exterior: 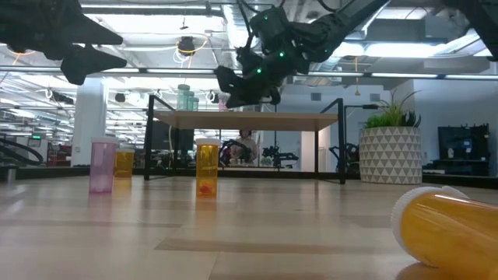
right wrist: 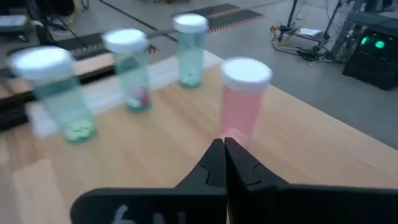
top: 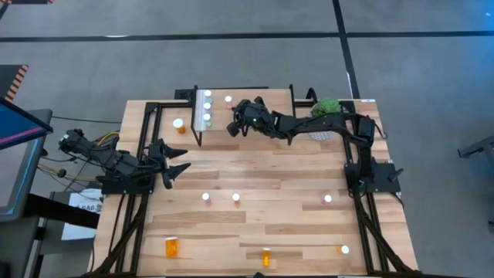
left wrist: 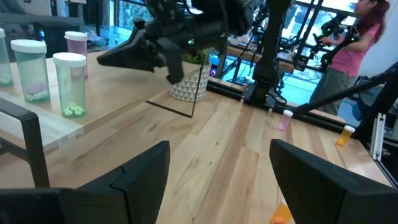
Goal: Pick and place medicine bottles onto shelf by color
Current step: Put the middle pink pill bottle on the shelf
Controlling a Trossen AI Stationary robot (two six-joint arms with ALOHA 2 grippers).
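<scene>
Four bottles stand on the shelf (top: 262, 108); about eight wait on the table (top: 255, 174). Right claw (top: 233, 126) closed empty, left claw (top: 176, 162) wide.

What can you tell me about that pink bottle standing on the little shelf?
The pink bottle is a small see-through plastic cylinder with a white cap, upright on the shelf, a light wood plank. It stands apart from three green bottles lined up along the shelf's edge. The right gripper, jaws shut, hovers close before it; contact is unclear.
</scene>
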